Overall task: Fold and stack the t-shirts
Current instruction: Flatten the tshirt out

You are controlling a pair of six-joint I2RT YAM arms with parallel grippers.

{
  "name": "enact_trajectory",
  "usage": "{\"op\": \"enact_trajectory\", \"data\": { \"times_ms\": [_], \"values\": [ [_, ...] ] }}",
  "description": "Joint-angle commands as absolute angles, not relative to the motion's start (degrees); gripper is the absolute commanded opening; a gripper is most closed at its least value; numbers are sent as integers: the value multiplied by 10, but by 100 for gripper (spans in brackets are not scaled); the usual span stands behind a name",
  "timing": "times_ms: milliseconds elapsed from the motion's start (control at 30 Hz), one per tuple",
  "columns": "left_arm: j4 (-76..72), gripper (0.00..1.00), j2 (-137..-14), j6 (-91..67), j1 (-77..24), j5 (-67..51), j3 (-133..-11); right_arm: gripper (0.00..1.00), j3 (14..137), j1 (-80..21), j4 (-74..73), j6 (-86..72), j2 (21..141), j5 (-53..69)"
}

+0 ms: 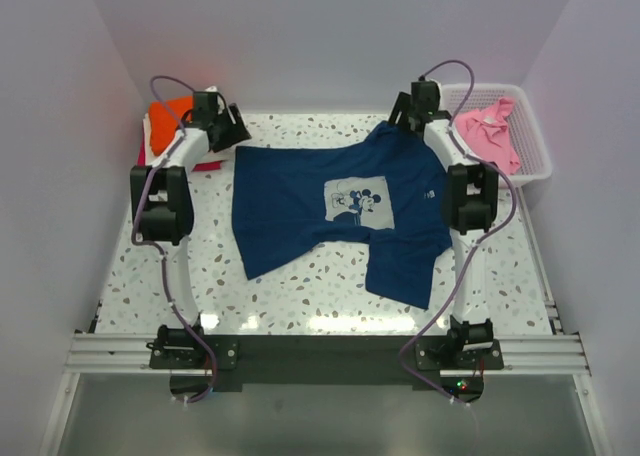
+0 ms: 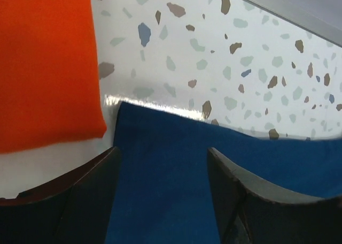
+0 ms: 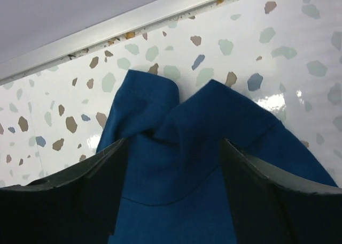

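Note:
The navy blue t-shirt [image 1: 300,196] lies spread on the speckled table with its white graphic facing up. My left gripper [image 1: 235,136] hovers at the shirt's far left corner. In the left wrist view this gripper [image 2: 163,150] is open, and the navy cloth [image 2: 267,158] lies flat between its fingers. My right gripper [image 1: 405,116] is at the shirt's far right corner. It [image 3: 173,142] is open too, over a bunched fold of navy cloth [image 3: 214,110]. A folded orange t-shirt [image 1: 165,121] [image 2: 48,62] lies just left of the left gripper. A pink t-shirt [image 1: 490,131] lies in the basket.
The white lattice basket [image 1: 535,136] stands at the table's far right corner. A wall runs along the back edge of the table, close behind the right gripper. White walls enclose the table on three sides.

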State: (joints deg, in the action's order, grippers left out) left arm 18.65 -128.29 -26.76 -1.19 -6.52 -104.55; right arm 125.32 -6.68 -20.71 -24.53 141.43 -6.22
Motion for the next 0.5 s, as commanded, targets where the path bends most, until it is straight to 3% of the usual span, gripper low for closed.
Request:
{"op": "enact_trajectory", "data": {
  "times_ms": [0, 200, 333, 467],
  "values": [
    [144, 70, -1181, -314, -12, -78, -985, 73, 1202, -62, -232, -244, 1306, -61],
    [149, 69, -993, -398, -32, -1, -752, 73, 959, -62, -234, -280, 1145, -71],
    [145, 65, -828, -452, -58, 47, -546, 73, 786, -63, -224, -308, 971, -71],
    [192, 59, -717, -487, -100, 97, -425, 71, 596, -64, -223, -339, 827, -51]
  ]
}}
